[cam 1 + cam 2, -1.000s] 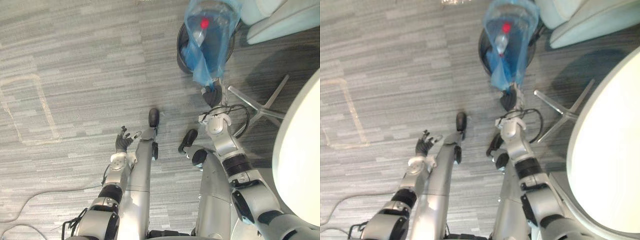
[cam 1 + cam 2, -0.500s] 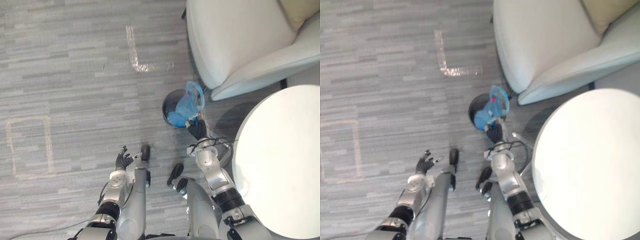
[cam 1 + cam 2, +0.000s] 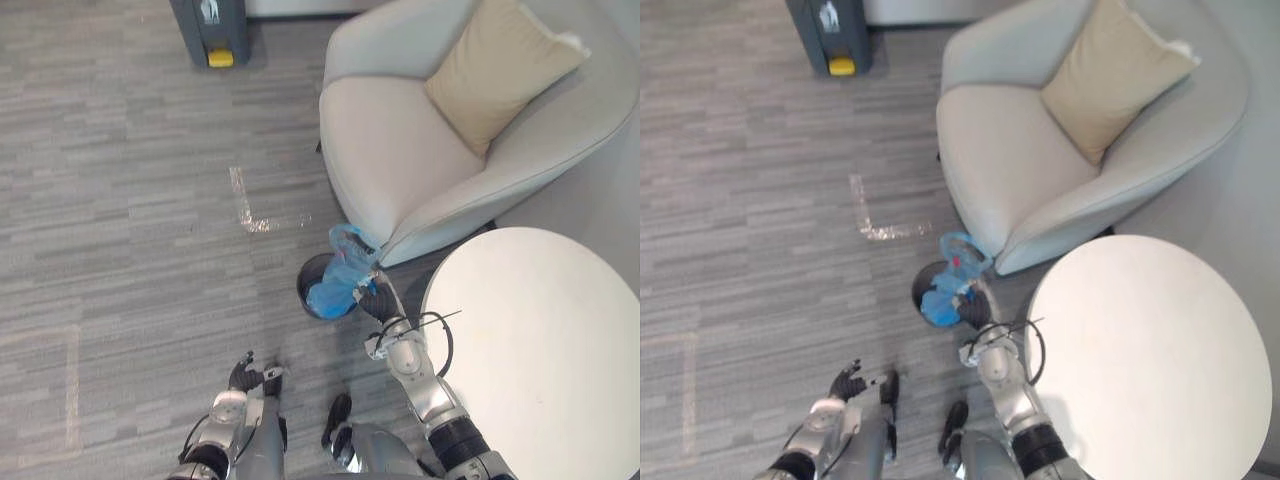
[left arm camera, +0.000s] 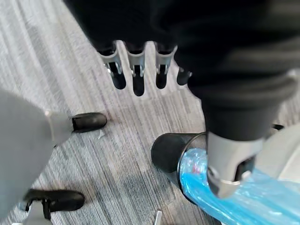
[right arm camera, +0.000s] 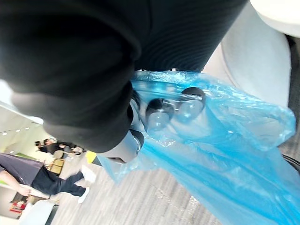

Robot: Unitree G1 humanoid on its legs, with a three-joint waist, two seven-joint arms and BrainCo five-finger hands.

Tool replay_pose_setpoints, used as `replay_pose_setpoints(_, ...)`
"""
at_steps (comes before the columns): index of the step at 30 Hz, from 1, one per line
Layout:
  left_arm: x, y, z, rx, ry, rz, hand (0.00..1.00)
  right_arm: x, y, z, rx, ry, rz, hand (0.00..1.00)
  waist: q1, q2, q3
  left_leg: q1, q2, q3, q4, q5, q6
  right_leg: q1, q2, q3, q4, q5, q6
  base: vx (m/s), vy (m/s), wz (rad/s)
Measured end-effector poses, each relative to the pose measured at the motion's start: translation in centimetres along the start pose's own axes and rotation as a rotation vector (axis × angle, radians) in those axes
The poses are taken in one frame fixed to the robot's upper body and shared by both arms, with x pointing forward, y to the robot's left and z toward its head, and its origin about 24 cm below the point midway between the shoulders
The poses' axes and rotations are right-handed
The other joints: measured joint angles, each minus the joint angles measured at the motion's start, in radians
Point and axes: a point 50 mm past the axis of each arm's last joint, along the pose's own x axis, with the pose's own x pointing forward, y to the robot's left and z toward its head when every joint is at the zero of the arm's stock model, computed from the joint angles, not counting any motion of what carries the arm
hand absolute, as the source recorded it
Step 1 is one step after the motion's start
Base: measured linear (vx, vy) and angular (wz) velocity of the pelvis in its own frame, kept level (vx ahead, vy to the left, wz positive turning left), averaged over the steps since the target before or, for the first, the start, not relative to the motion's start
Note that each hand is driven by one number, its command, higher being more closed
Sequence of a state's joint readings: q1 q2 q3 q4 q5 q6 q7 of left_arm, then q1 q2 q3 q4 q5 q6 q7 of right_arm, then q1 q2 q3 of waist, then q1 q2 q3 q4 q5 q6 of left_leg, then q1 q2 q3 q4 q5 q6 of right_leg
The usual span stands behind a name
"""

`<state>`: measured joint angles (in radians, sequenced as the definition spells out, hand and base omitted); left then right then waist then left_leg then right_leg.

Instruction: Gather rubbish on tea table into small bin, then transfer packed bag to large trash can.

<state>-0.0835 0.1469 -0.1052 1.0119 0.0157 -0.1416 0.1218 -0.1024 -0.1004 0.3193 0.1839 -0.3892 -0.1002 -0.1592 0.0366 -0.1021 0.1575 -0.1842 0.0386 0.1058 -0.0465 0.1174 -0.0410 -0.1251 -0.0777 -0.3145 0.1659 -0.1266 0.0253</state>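
Note:
My right hand [image 3: 375, 301] is shut on the top of a blue plastic bag [image 3: 345, 272]; in the right wrist view its fingers [image 5: 174, 108] are curled into the bag's film [image 5: 225, 154]. The bag holds rubbish with a red spot and hangs over the small black bin [image 3: 312, 296], which stands on the floor between the armchair and the round table. The bag's bottom is still inside the bin. My left hand [image 3: 244, 375] is open low at the left, its fingers [image 4: 136, 70] straight above the carpet. A large grey trash can [image 3: 210, 30] with a yellow pedal stands far ahead.
A pale armchair [image 3: 400, 160] with a beige cushion [image 3: 500, 60] stands just behind the small bin. The round white tea table [image 3: 540, 340] is at my right, its top bare. Grey carpet with tape marks [image 3: 255, 215] stretches toward the large can. People stand far off [image 5: 42, 173].
The camera has pulled back and up, so the armchair, the whole table and the grey trash can have come into view. My right hand keeps its hold on the blue bag.

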Motion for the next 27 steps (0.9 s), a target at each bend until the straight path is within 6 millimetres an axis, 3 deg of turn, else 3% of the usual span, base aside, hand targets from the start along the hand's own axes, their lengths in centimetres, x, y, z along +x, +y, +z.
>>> replay_pose_setpoints(6,-0.2,-0.3,0.1,0.023,-0.022,-0.029,0.00,-0.1,-0.8,2.2,-0.023,-0.158,0.086,1.00,-0.011,0.009,-0.042,0.072,-0.006,0.025,-0.056,0.023,0.009,0.042,0.005,0.047,-0.041,0.026,0.010,-0.05,0.036,-0.19)
replay_pose_setpoints(10,-2.6,-0.7,3.1,0.011,-0.281,-0.067,0.00,-0.2,-2.1,1.4,-0.097,-0.155,0.141,1.00,-0.007,0.023,-0.049,0.082,-0.016,0.023,-0.057,0.014,0.012,0.057,0.001,0.056,-0.070,0.036,0.024,-0.07,0.056,-0.02)
replay_pose_setpoints(14,-3.1,-1.1,2.5,0.001,-0.268,-0.103,0.00,-0.5,-3.2,0.7,-0.159,-0.141,0.161,1.00,0.000,0.053,-0.065,0.084,-0.022,0.026,-0.063,0.011,0.017,0.068,0.001,0.070,-0.100,0.057,0.032,-0.01,0.054,-0.05)
replay_pose_setpoints(17,-4.1,-0.6,6.5,0.016,-0.446,-0.110,0.00,-0.6,-4.4,0.5,-0.189,-0.143,0.172,1.00,0.003,0.055,-0.068,0.088,-0.023,0.025,-0.063,0.011,0.017,0.077,0.002,0.072,-0.110,0.063,0.030,0.00,0.011,0.00)
replay_pose_setpoints(21,-5.9,0.7,11.7,0.056,-0.711,-0.104,0.00,-0.8,-5.6,1.9,-0.204,-0.226,0.177,1.00,-0.001,0.063,-0.076,0.092,-0.021,0.029,-0.063,0.010,0.019,0.093,0.008,0.080,-0.148,0.088,0.018,0.05,0.002,-0.07)
replay_pose_setpoints(27,-7.2,0.0,13.9,0.097,-0.845,-0.137,0.00,-0.8,-5.7,2.3,-0.200,-0.252,0.194,1.00,-0.003,0.064,-0.110,0.103,-0.021,0.032,-0.057,0.015,0.026,0.119,0.014,0.095,-0.176,0.105,0.014,0.09,-0.016,-0.08)
